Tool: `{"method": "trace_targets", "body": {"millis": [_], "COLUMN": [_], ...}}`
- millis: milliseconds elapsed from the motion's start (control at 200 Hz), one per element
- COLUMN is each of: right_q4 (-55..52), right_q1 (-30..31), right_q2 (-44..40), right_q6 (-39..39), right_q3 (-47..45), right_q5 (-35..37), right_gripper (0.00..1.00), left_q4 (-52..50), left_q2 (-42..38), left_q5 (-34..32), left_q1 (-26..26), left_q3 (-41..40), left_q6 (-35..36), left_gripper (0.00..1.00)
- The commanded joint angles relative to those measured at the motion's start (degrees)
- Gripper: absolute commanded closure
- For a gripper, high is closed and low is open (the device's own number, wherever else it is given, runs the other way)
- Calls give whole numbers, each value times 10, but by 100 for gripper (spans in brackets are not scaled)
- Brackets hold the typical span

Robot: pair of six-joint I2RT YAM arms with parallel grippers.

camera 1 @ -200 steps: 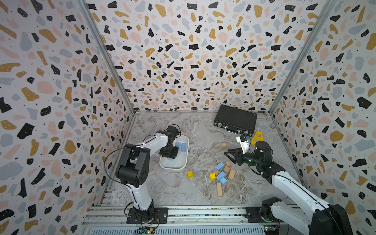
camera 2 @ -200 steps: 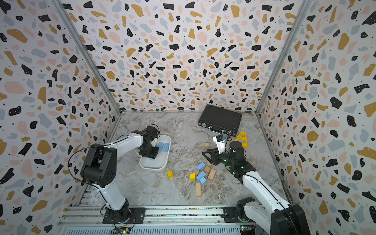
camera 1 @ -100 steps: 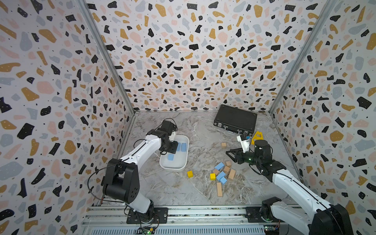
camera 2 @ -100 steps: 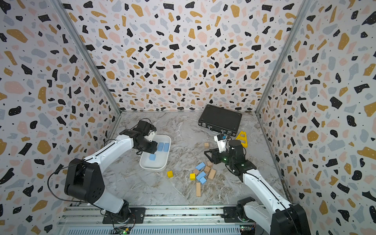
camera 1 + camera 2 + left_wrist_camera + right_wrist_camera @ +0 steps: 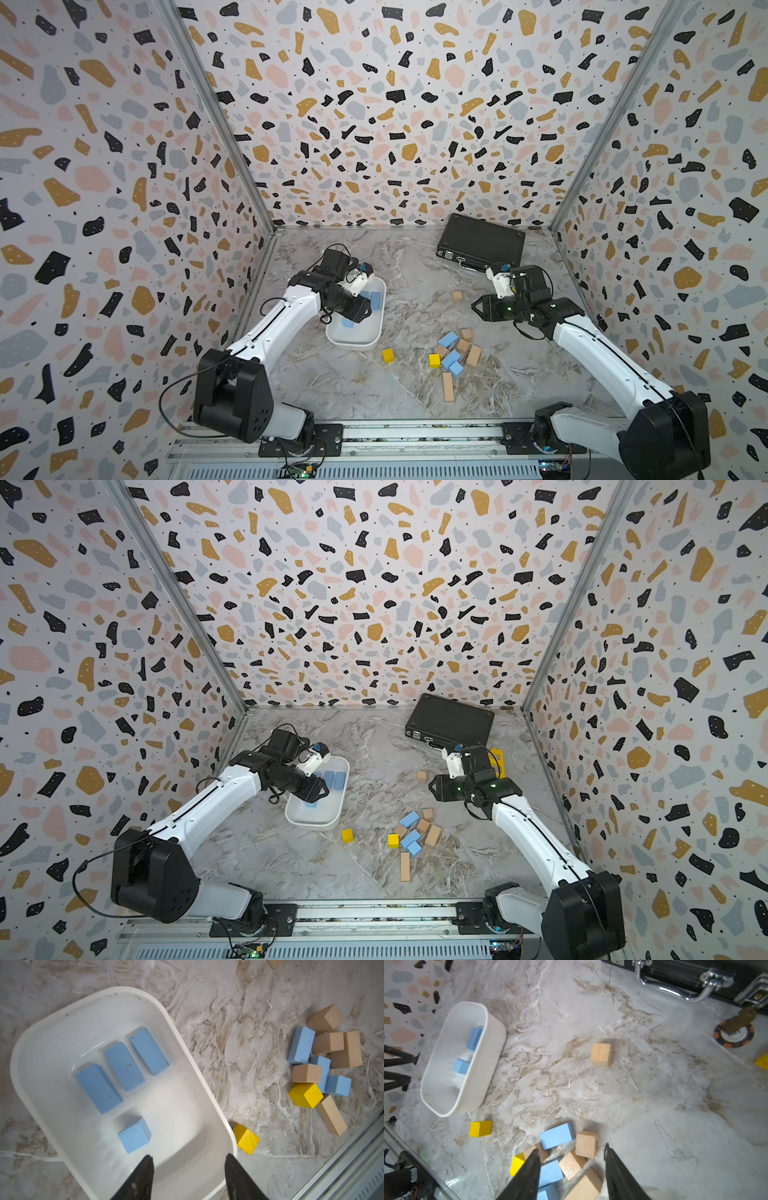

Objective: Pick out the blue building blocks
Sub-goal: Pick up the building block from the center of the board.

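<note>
Several blue building blocks lie in the white tray: three bricks side by side and a cube. My left gripper hangs open and empty over the tray's end nearest the pile, just past the cube. Three more blue blocks sit on the table in a pile with tan wood blocks. My right gripper is open and empty above that pile, held clear of it; in both top views it hovers behind the pile.
One yellow cube lies between tray and pile, another at the pile's edge. A lone tan cube and a long tan brick lie apart. A black case stands at the back right, with a poker chip in front of it.
My left gripper opened and let a blue cube go into the tray, lifted, and swung over the tray's front end. The right gripper opened a little and lifted back from the pile.
</note>
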Motion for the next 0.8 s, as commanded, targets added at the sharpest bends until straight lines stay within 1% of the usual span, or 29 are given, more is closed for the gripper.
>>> {"method": "trace_targets", "body": {"millis": [0,135,275,435,521,626,696,731,796], "right_q4": [-90,-143,-167,-169,-157,-128,-125,-118,-90], "right_q1": [2,2,5,9,13,13,6,-4,-30], "right_q2": [22,54,86,103,106,102,97,92,73], "right_q6": [-2,1,-10,-15,-8,6,25,35,58], "right_q3": [25,48,61,65,61,45,38,31,6], "right_q5": [44,62,37,16,10,1,10,5,-25], "right_gripper": [48,49,50,50,50,50,49,50,50], "left_q4": [0,16,29,33,36,27,13,9,3], "left_q2": [-29,-52,-62,-57,-55,-44,-32,-24,-5], "left_q5": [32,28,36,54,52,31,9,-2,-23], "left_q1": [1,1,1,1,-5,-31,-64,-80,-110], "left_q3": [-26,-53,-66,-59,-55,-36,-14,-3,20], "left_q6": [41,51,56,54,57,59,62,63,63], "left_gripper": [45,45,46,48,48,48,48,48,48]}}
